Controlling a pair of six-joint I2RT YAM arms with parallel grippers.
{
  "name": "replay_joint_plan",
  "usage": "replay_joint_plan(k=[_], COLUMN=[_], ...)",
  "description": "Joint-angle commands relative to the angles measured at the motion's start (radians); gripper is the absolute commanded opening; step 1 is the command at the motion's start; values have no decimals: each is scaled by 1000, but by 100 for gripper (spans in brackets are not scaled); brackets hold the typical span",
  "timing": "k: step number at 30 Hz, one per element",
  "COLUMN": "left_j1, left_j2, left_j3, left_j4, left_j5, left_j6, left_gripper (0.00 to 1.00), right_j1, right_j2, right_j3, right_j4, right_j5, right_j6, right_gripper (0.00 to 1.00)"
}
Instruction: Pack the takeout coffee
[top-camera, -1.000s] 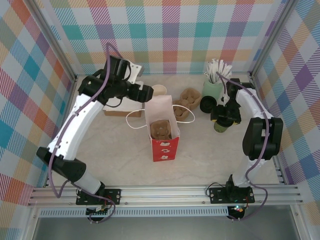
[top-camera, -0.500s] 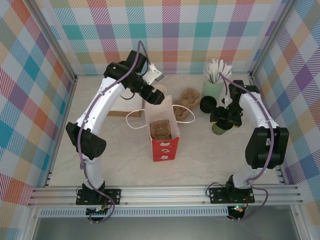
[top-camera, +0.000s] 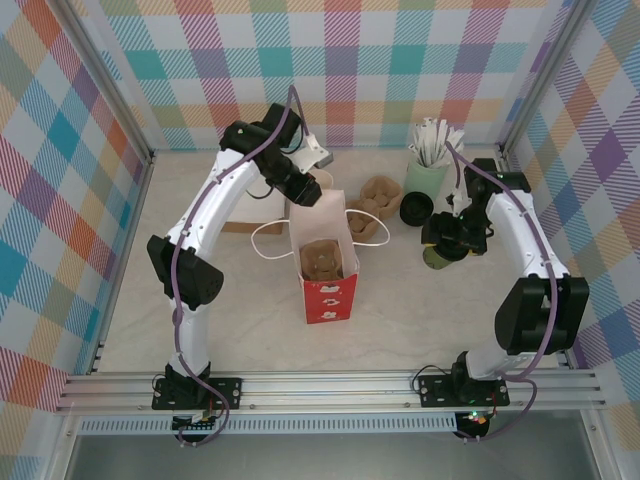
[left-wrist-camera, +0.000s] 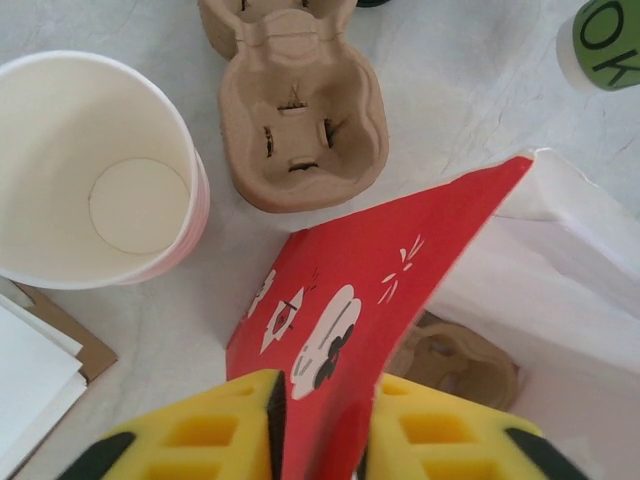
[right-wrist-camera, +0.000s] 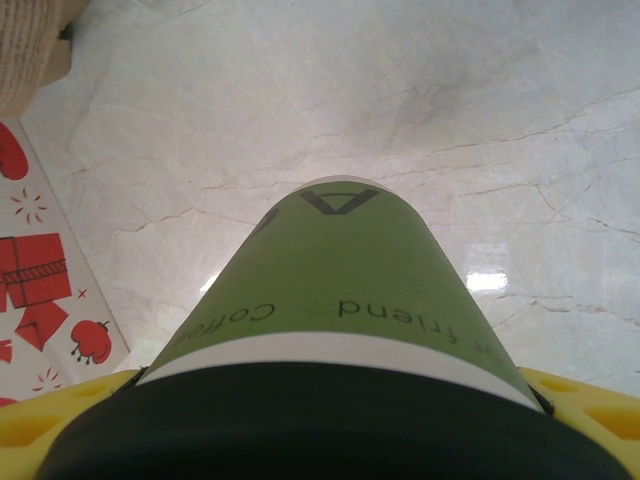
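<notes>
Toward the middle of the table (top-camera: 420, 330) stands the paper bag (top-camera: 327, 285), red with printed white figures outside and plain white inside. It stands upright with its mouth open, and a brown moulded-pulp tray (top-camera: 325, 258) sits down in it. Its walls are thin and creased, so I judge they will fold if I drag on them.

Right of the bag, nearer the table's right edge, my right gripper (top-camera: 447, 240) is clenched round the takeout coffee (right-wrist-camera: 340, 270). The cup is smooth green paper, tapering to the base and printed with dark lettering. Its round black lid (right-wrist-camera: 320, 425) sits between my yellow foam pads. It is upright and well apart from the bag, but I cannot tell whether its base rests on the stone-patterned top.

At the bag's far rim my left gripper (left-wrist-camera: 322, 425) is closing on the red wall between its pads.

The step, as I judge it, is to carry the cup into the bag. I should squeeze only lightly, since a paper cup dents and a pressed lid can pop. I should lift it level above the rim, then lower it straight into one well of the tray. My left hand should draw the rim back gently, without tipping the bag.

Beyond, toward the far edge, sit an empty white cup (left-wrist-camera: 100, 170), spare pulp carriers (left-wrist-camera: 300, 120) with soft rounded pockets, and a pale-mint cup (top-camera: 425, 178) of white sticks (top-camera: 436, 135).
</notes>
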Motion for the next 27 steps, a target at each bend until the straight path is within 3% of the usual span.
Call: replay_joint_plan(k=[1,11,21,27], left_j1=[8,8,2,0], left_j2=[-29,-112,-191,-204], left_j3=[25,-83,-220,-251], left_j4=[-23,79,141,161], left_j5=[3,32,-7,7], left_j6=[-27,-211,-298,-336], left_gripper=[21,12,11,11], right_j1=[13,51,99,191], right_j2=[-43,-98,-129,-109], right_j3=[60,200,414,595], right_j4=[-52,-151,-237,-281], right_j5=[-34,-27,-65,-84], right_j6=[3,11,58,106], right_gripper=[85,85,85,85])
